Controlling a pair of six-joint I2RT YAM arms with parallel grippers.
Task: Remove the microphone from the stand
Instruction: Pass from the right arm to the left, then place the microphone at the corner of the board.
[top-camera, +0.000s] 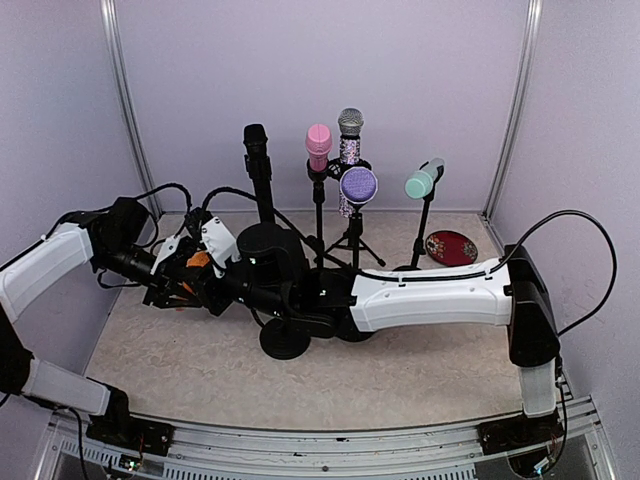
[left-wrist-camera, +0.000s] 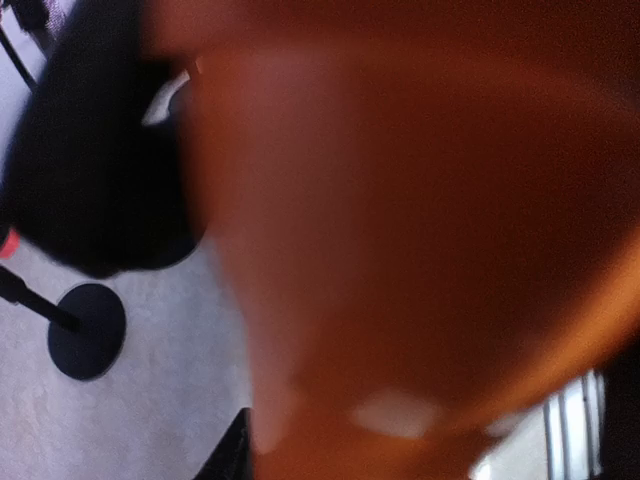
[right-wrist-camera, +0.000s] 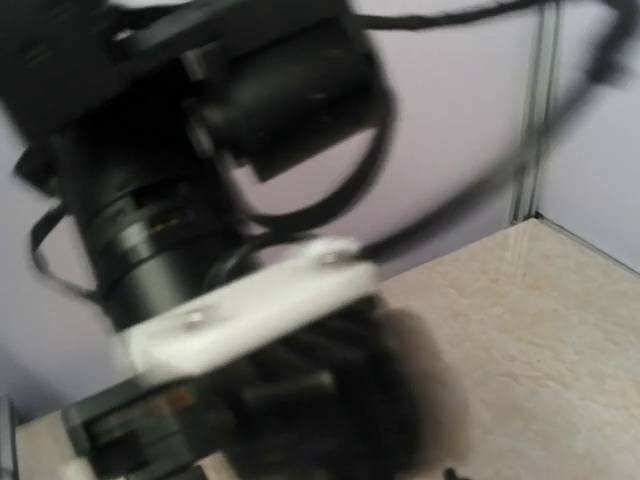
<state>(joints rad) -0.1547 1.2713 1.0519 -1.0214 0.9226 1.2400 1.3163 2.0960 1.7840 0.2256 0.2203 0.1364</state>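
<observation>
An orange microphone (top-camera: 199, 259) is held up over the left of the table, and up close in the left wrist view the microphone (left-wrist-camera: 400, 220) is an orange blur filling most of the frame. My left gripper (top-camera: 193, 268) has its black fingers closed round it. The black stand has its round base (top-camera: 285, 340) on the table; most of its pole is hidden behind the arms. My right gripper (top-camera: 232, 283) reaches across from the right and ends right beside the left gripper. Its jaws are lost in dark blur in the right wrist view.
Several other microphones stand on stands at the back: black (top-camera: 256, 148), pink (top-camera: 318, 145), glittery silver (top-camera: 350, 124), purple (top-camera: 358, 185) and teal (top-camera: 422, 181). A red plate (top-camera: 452, 247) lies at the back right. Cables loop around the left arm.
</observation>
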